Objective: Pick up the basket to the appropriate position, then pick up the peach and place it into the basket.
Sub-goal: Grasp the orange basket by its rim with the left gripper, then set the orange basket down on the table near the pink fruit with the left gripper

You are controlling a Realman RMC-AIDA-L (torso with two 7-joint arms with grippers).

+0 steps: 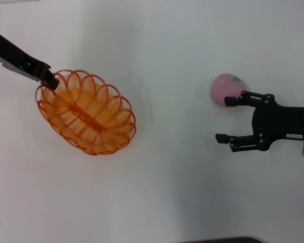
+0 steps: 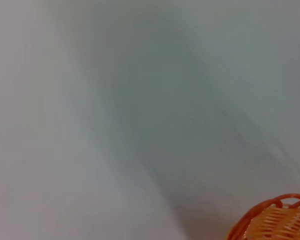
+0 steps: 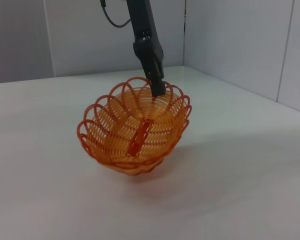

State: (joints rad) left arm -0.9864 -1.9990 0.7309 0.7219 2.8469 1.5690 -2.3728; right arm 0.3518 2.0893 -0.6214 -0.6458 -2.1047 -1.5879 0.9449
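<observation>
The orange basket [image 1: 86, 112] is on the left of the head view. My left gripper [image 1: 49, 81] is shut on its far-left rim. From the right wrist, the basket [image 3: 135, 127] is tilted, its gripped side raised, with the left gripper [image 3: 157, 87] clamped on the rim. A corner of the basket [image 2: 275, 220] shows in the left wrist view. The pink peach [image 1: 225, 88] lies on the table at the right. My right gripper [image 1: 223, 119] is open just on the near side of it. One fingertip [image 1: 230, 100] is at the peach's edge, and nothing is between the fingers.
The white table [image 1: 167, 192] spreads between the basket and the peach. Grey partition walls [image 3: 230, 35] stand behind the table's far edge in the right wrist view.
</observation>
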